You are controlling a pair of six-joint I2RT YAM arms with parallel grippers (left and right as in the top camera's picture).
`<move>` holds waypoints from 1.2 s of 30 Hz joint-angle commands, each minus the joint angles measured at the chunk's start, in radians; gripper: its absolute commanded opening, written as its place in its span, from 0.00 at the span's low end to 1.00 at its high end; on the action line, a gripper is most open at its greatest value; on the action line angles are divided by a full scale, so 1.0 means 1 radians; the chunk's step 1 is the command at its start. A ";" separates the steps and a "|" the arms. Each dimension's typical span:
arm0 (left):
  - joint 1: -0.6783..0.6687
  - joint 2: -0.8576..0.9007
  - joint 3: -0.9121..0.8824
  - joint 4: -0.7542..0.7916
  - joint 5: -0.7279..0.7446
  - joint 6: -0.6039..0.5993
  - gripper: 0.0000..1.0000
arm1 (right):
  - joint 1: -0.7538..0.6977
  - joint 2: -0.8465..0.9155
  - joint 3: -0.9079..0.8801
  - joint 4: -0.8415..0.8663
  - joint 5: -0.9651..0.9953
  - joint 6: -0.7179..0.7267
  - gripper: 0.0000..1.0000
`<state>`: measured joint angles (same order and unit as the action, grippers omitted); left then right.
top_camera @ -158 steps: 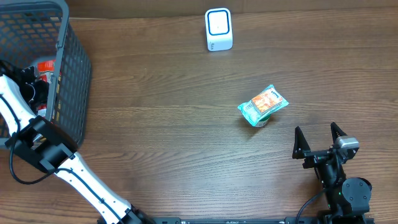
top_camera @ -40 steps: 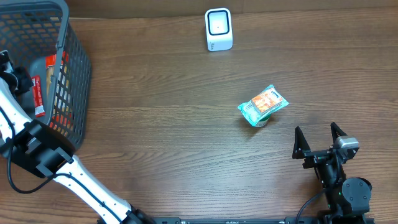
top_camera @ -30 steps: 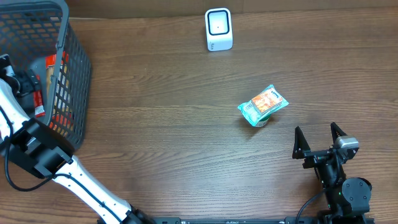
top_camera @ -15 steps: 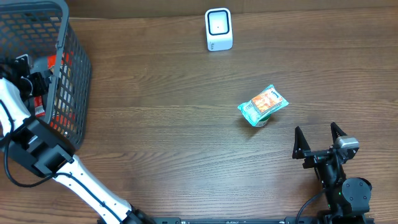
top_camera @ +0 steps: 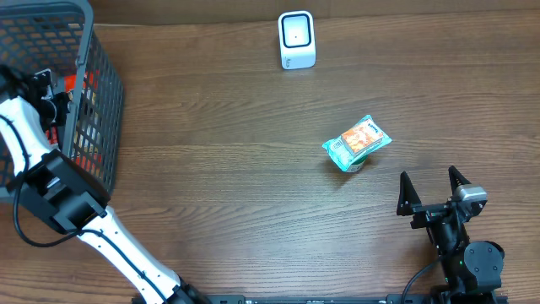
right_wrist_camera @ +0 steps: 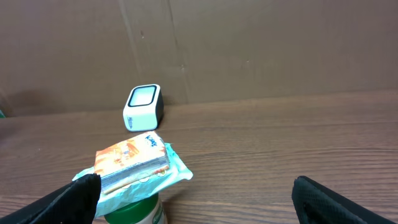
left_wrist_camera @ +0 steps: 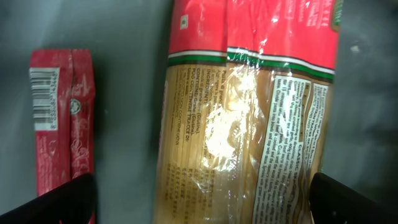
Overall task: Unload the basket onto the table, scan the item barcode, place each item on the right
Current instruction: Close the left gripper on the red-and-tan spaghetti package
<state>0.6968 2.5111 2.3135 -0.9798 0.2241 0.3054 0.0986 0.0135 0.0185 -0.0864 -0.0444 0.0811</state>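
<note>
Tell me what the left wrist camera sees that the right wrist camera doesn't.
Only the left wrist view: a clear pasta pack with a red top and, beside it, a slim red packet showing a barcode.
Only the right wrist view: the white scanner standing on the wooden table, with an orange-and-teal packet nearer the camera.
Both: dark fingertips at the bottom corners; the left hand and right hand are each open and empty.

Only a few words read clearly, such as "TRACCE DI" on the pasta bag. The pasta bag (left_wrist_camera: 249, 124) carries columns of fine print, some on a white panel, mostly too blurred to make out. The red sachet (left_wrist_camera: 62, 130) bears a white barcode with tiny digits. The cup (right_wrist_camera: 132, 163) lid's print is illegible.
</note>
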 commanded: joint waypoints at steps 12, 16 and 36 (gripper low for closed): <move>-0.041 -0.030 -0.008 -0.021 -0.426 -0.089 1.00 | -0.003 -0.011 -0.011 0.005 0.001 -0.003 1.00; -0.001 -0.030 -0.008 -0.041 -0.302 -0.052 1.00 | -0.003 -0.011 -0.011 0.005 0.001 -0.003 1.00; 0.075 -0.029 -0.229 0.153 -0.117 -0.013 1.00 | -0.003 -0.011 -0.011 0.005 0.001 -0.003 1.00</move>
<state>0.7620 2.4645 2.1639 -0.8455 0.1318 0.2687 0.0986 0.0135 0.0185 -0.0868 -0.0448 0.0811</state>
